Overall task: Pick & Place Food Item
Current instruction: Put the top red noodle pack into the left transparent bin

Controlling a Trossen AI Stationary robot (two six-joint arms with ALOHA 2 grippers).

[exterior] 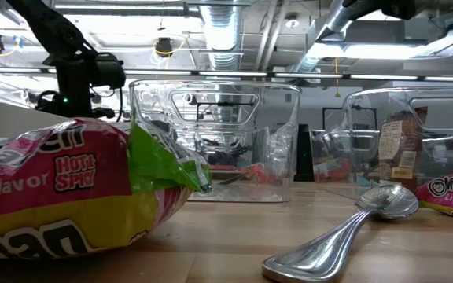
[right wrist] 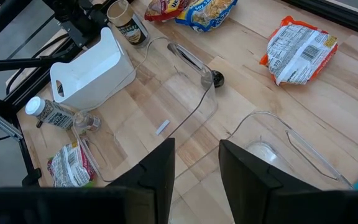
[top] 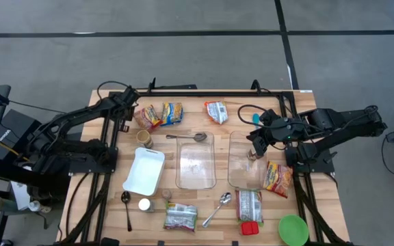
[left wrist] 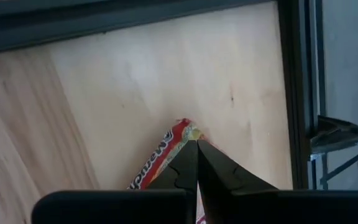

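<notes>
Right tool [top: 254, 141] fingers apart, empty, above the right clear container [top: 246, 161]. Left tool [top: 130, 102] fingers together at the surface's [top: 190, 205] far left corner, beside a noodle packet [left wrist: 157, 163]. Another noodle packet [top: 279, 178] lies just right of that container.

White tray [top: 143, 171], green bowl [top: 293, 229], black spoon [top: 126, 207], small white bottle [top: 144, 204]

Two clear containers [top: 196, 161] stand mid-table, white tray [top: 144, 170] to their left, noodle packets [top: 160, 114] behind.
</notes>
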